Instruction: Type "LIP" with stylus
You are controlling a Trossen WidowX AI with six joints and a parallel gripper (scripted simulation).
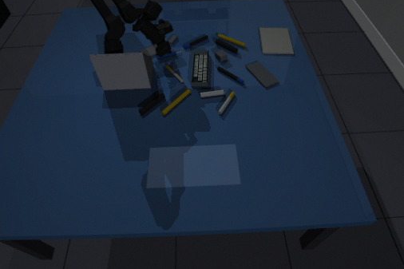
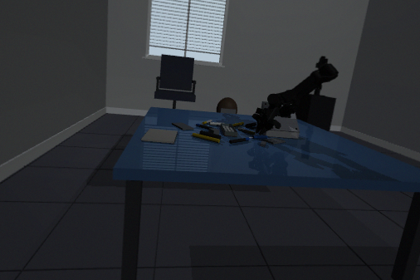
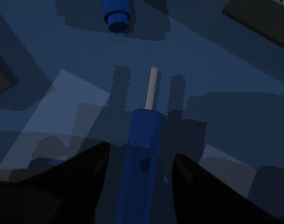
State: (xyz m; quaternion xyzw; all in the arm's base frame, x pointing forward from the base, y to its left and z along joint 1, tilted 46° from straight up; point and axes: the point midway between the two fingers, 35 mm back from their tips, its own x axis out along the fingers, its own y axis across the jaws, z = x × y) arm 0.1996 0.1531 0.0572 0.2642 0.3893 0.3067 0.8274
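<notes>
The blue stylus [image 1: 168, 56] [image 2: 261, 136] [image 3: 141, 150] with a thin pale tip lies on the desk, just left of the keyboard [image 1: 200, 67] [image 2: 228, 130] [image 3: 260, 24] in the top view. Its tip points toward the keyboard's side. The keyboard is small and dark with pale keys; only a corner shows in the wrist view. My gripper [image 1: 163, 52] [image 3: 141, 157] is partly open over the stylus. In the wrist view the stylus runs between the two dark fingers, with a gap on each side. The fingertips are hard to make out in the top and exterior views.
A black marker with a blue end [image 1: 196, 41] [image 3: 116, 12] lies beyond the stylus tip. A white-and-yellow pen [image 1: 175, 73] lies close by. A large pale box [image 1: 121, 71] stands beside the arm. Several pens, a small grey block [image 1: 220, 56] and a flat grey slab [image 1: 262, 74] surround the keyboard.
</notes>
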